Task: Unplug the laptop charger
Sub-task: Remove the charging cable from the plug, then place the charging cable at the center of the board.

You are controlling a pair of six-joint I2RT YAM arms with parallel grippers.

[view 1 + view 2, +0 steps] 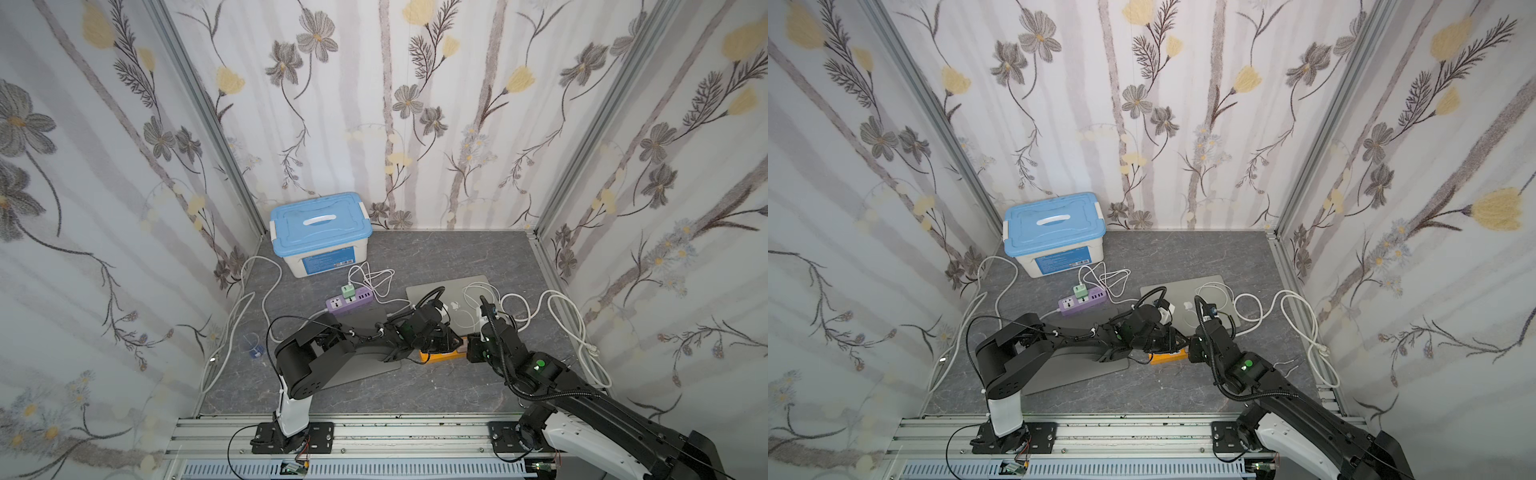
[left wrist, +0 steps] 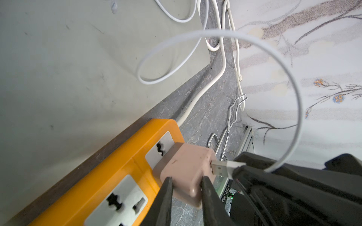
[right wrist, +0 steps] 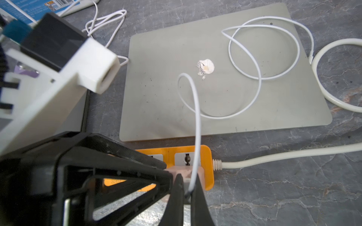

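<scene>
The pink charger [image 2: 186, 166] seated in an orange power strip [image 2: 117, 166], just beside the laptop [image 3: 215, 97], nearer the bench's [image 1: 415, 257] front edge, clamped by the left hand [image 2: 187, 182], USB plug [image 2: 223, 169] pinched tight in the right hand [image 3: 187, 185].

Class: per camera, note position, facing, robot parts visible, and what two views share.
Top views: high overhead, facing down; left arm, right arm, orange power strip.
Left wrist: on left arm, facing left gripper clamping adapter.
Right wrist: on right arm, facing right gripper pinching cable, laptop beyond.
Both wrist views share the power strip and adapter.
</scene>
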